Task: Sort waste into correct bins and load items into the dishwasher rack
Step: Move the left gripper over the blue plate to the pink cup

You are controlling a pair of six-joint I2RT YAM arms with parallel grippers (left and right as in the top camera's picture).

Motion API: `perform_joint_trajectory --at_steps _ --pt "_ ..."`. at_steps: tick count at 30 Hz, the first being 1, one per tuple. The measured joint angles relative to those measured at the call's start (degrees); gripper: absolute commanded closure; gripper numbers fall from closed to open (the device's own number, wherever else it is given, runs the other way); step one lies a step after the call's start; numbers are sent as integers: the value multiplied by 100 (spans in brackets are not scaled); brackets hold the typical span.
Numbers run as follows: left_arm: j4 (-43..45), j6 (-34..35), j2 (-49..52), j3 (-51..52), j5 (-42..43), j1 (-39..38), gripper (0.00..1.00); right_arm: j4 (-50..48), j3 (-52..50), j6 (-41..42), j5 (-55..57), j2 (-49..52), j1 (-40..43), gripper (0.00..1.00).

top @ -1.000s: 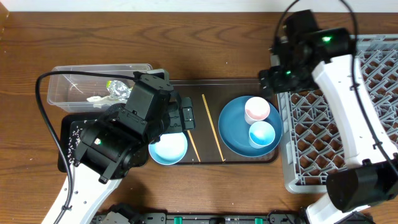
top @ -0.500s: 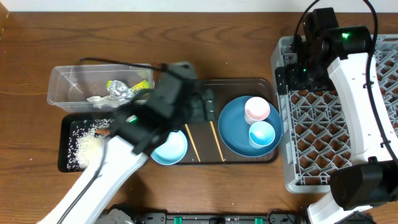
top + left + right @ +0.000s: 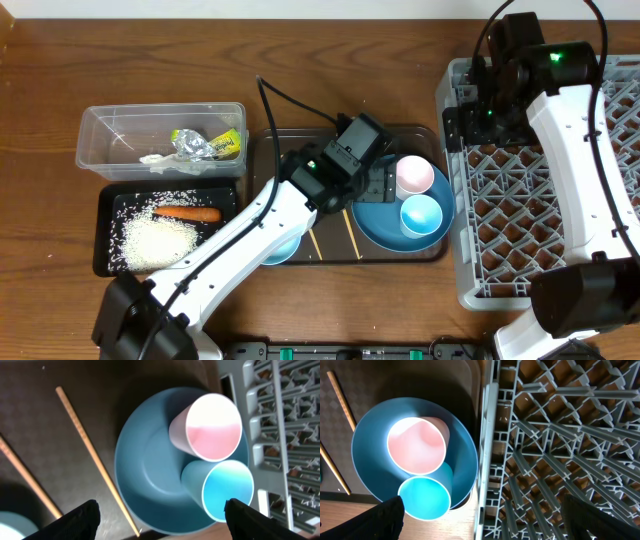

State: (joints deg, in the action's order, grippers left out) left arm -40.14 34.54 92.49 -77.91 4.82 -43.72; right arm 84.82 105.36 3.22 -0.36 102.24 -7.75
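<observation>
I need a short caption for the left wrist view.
Open fingers above blue plate carrying pink cup and light blue cup.

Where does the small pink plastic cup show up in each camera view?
Overhead: small pink cup, right of centre.
Left wrist: the cup, upper right of centre.
Right wrist: the cup, left of centre.
Shared landmark: the large round blue plate it stands on.

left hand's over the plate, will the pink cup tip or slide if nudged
Probably tippy: the pink cup stands upright, tall for its base. It seems to touch the light blue cup, which may shift too. The glossy blue plate may let it slide.
</observation>
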Motion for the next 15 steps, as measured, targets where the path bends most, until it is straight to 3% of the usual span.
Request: perform_joint_trajectory --at_steps 4,15 --pt "334 0 120 0 -2 -7 18 2 0 -2 0 0 0 1" --pt "1069 177 962 0 0 -33 29 0 0 -2 0 0 0 1"
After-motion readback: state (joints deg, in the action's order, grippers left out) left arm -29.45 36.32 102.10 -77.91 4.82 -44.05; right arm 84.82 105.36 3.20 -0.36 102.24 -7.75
